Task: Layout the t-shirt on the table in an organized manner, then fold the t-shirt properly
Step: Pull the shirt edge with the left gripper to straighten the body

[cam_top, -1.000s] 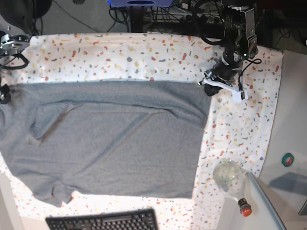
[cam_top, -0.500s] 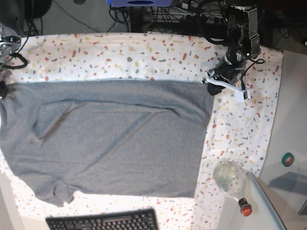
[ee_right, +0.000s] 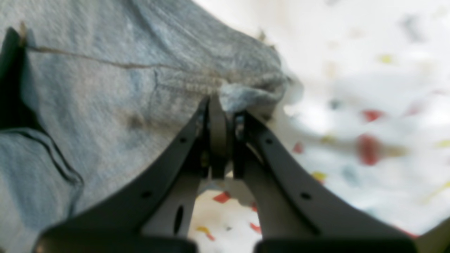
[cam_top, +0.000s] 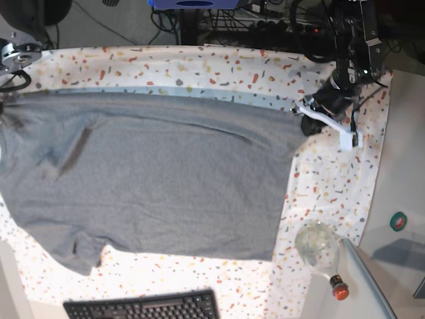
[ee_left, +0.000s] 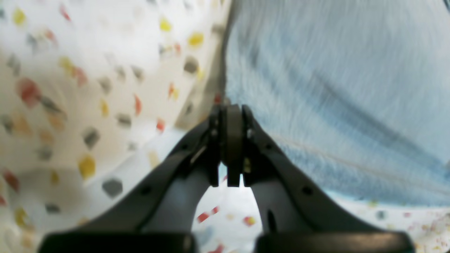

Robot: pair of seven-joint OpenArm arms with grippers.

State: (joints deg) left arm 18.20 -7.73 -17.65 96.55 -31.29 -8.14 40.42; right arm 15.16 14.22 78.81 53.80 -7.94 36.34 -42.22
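1. The right claw, at the base view's left edge (barely visible there), is pinched tight on a bunched corner of the shirt.
2. The shirt lies spread on the worktop, its long axis running left to right between the two claws.
3. The left claw, at the base view's right, is clamped on the opposite shirt corner, so each arm is nearest its own end.
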